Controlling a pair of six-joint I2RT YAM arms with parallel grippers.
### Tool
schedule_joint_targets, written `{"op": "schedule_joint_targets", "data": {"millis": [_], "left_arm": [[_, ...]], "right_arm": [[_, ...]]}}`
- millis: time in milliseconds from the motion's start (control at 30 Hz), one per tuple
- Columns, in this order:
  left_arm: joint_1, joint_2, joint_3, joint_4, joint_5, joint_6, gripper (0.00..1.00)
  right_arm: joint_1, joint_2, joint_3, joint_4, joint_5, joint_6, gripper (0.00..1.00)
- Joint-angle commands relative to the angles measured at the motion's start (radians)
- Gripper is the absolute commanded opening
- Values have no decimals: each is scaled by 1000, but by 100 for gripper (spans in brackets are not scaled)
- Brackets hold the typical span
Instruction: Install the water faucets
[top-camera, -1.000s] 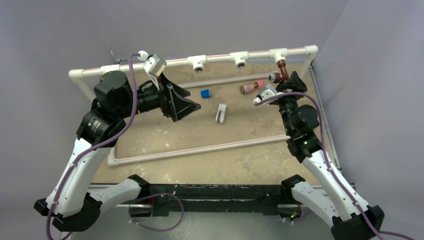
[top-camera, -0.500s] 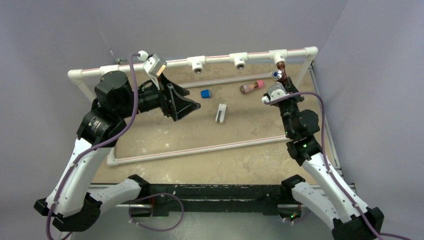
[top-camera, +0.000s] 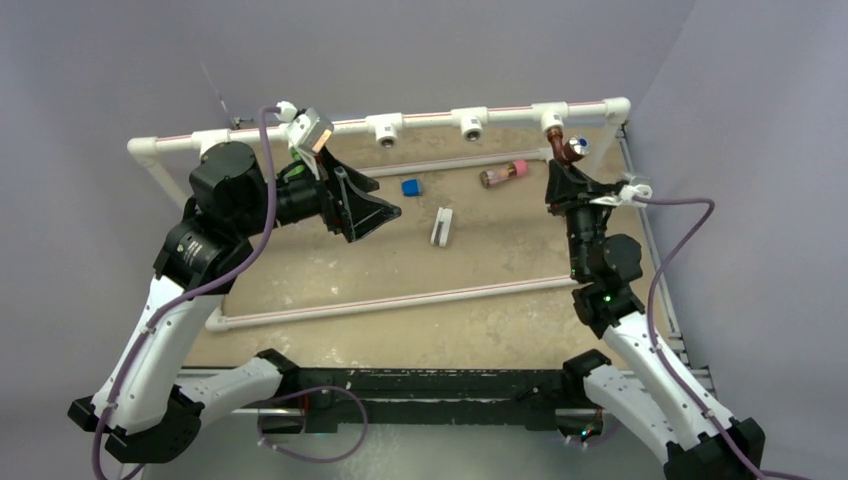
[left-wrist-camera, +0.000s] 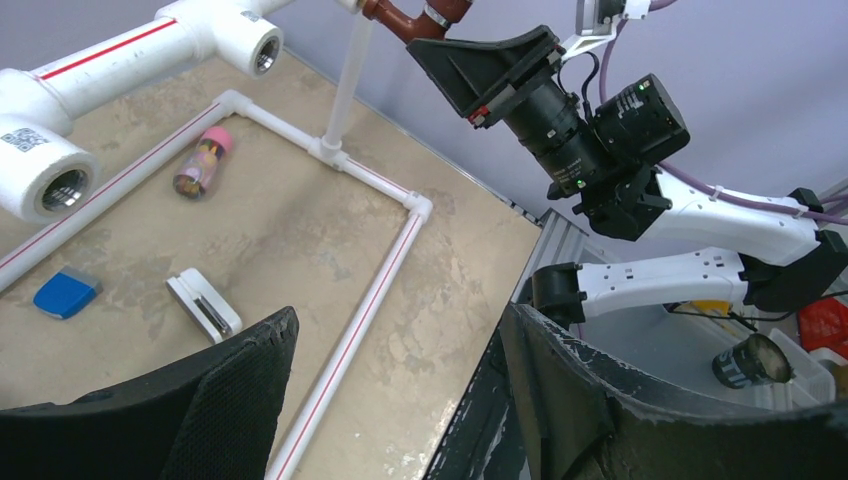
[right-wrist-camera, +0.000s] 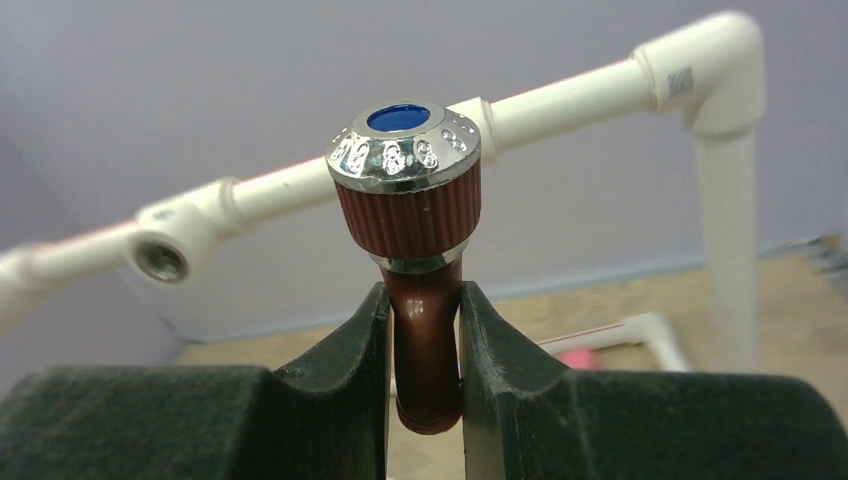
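- Risk, as I judged it: cross-threading. If the faucet's inlet met the rightmost tee fitting of the rear pipe rail at a slant, turning it would jam it rather than seat it.
- Second risk: slip. The fingers pinched only the smooth round spout, so a hard twist could spin the pads around it, or lever the faucet out of the tee.
- Third: a push along the rail could shift the light pipe frame and spoil the alignment.
- Reddish-brown faucet hung just under that tee, at the rail's right end. Whether its threads had engaged, I could not tell.
- Appearance: bent glossy brown spout, ribbed brown knob, chrome cap with a blue centre facing the wrist camera.
- Right gripper was clamped on the spout below the knob.
- Left gripper hung in front of the rail's left part, jaws spread, holding nothing.
- Second faucet could not be picked out with certainty.
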Motion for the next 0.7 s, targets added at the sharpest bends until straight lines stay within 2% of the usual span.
{"op": "schedule_joint_targets", "data": {"millis": [0,167,500,600,667], "left_arm": [[-4,-9,-9,11,-8,16,74],[-4,-8,-15,13,-4,16,74],[-4,7,-15,14,11,6,74],[-4,18,-13,11,20,0,74],[-4,27,-4,5,28,-4,74]], "right_arm": [[14,24,-16,96,-14,604,0],[15,46,-20,62,-1,945,0],[14,29,-85,25,-19,1476,0],[14,24,-107,64,-37,1563,0],[14,27,-151,155,-65,1656,0]]}}
